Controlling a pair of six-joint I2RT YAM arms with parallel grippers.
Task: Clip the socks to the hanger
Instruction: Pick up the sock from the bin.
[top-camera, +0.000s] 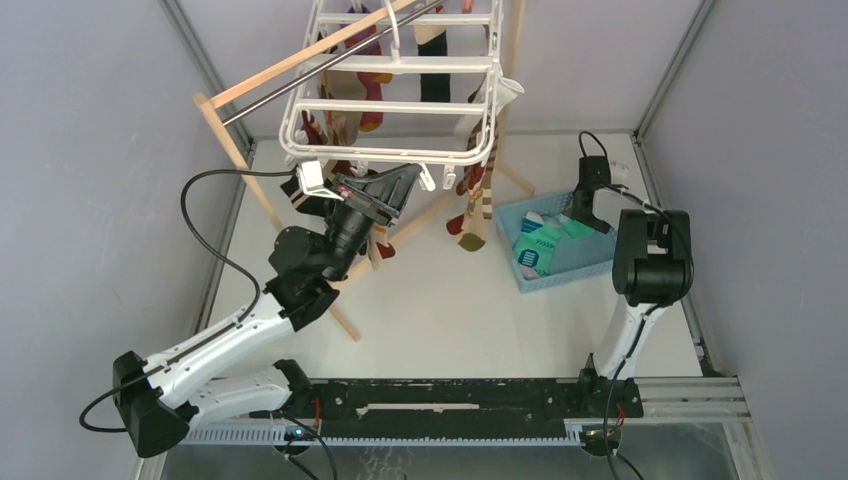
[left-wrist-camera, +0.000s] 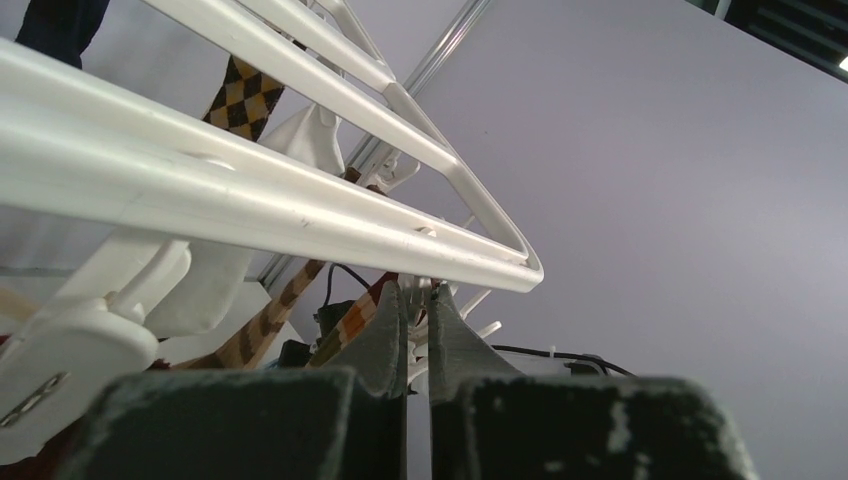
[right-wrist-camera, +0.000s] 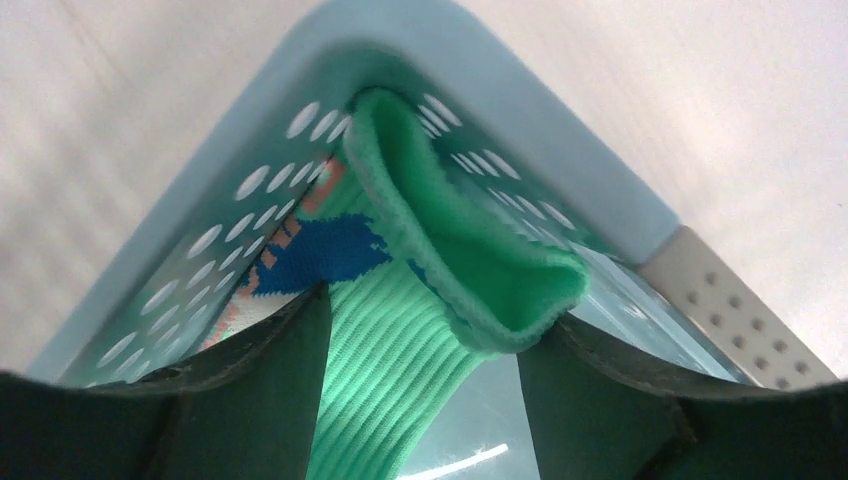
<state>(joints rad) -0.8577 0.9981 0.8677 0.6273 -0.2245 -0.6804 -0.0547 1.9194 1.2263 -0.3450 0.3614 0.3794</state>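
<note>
The hanger (top-camera: 400, 64) takes up the far part of our table, slung from the wooden pole stand (top-camera: 258, 190) so that its clips dangle where an arm can reach them from below; brown patterned socks (top-camera: 475, 205) hang under its front right corner. To the right, well apart from it, the blue basket (top-camera: 570, 272) holds what is left to hang, and the mint-green sock (right-wrist-camera: 400, 350) lies inside with its cuff propped against a corner wall.

We judge the arms to be sharing the job. The right gripper (right-wrist-camera: 435, 310) reaches down into the basket with its jaws wide, one on each side of the ribbed leg just below the cuff; it brackets the sock but has not yet pinched it. The left gripper (left-wrist-camera: 418, 300) is raised to the hanger's front rail with its jaws pressed together, the tips right at a small white clip (left-wrist-camera: 420, 288). That is probably to work the clip for the incoming sock, though we cannot tell whether it is actually squeezed.

So the green sock sits in the basket, not on the hanger; the pick comes next.
</note>
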